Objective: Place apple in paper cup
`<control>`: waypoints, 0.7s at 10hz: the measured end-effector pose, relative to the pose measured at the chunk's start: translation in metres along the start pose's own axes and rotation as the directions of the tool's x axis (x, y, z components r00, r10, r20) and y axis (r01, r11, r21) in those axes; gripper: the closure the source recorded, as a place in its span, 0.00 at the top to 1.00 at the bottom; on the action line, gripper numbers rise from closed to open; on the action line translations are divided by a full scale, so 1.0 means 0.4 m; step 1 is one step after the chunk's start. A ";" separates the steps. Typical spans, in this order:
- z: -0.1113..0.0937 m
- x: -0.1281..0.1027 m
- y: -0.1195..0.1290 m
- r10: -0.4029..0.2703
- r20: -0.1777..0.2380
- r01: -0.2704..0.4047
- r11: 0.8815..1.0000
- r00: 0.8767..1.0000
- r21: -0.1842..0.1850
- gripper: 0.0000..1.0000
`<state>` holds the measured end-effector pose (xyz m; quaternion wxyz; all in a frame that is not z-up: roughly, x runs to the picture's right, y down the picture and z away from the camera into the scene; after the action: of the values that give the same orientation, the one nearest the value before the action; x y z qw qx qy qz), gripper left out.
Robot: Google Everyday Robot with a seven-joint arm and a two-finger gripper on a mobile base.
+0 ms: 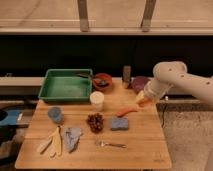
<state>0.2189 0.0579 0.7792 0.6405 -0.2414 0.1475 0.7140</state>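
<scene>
**Over the right side of the table (pixel 150 150), the gripper (pixel 144 100) holds the apple (pixel 144 103)**

At the right, the white arm (pixel 172 77) bends down from the side. The gripper is at its low end, over the far right part of the wooden table. It is closed on the apple, which shows as a small orange-red piece right under the tip. The apple touches only the gripper. It is near the purple bowl (pixel 139 83) and just past the carrot (pixel 127 111).

The paper cup (pixel 97 100) stands upright near the middle of the table, in front of the green tray (pixel 55 92). It is well apart from the apple, off to the left of it. What is inside the cup cannot be told.

The green tray sits at the back left. A thin dark thing lies by its back right rim. Beside the tray is a red bowl (pixel 102 81) with something dark in it. A small dark bottle (pixel 127 76) stands between the red bowl and the purple bowl. What is inside the purple bowl cannot be told.

A blue cup (pixel 55 115) stands upright at the left. The grapes (pixel 95 122) lie in front of the paper cup, and a blue sponge (pixel 119 124) lies beside them. A fork (pixel 111 145) lies near the front. A gray cloth (pixel 73 137) and some pale tools (pixel 52 143) lie at the front left.
</scene>
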 end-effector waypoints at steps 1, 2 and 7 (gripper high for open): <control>-0.011 -0.020 0.034 -0.025 0.016 0.025 1.000 1.000 0.003 0.00; -0.023 -0.036 0.065 -0.049 0.031 0.049 0.999 0.998 0.005 0.00; -0.043 -0.059 0.132 -0.098 0.048 0.098 0.995 0.994 0.004 0.00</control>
<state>0.1712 0.0220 0.7721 0.6783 -0.2307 0.1208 0.6871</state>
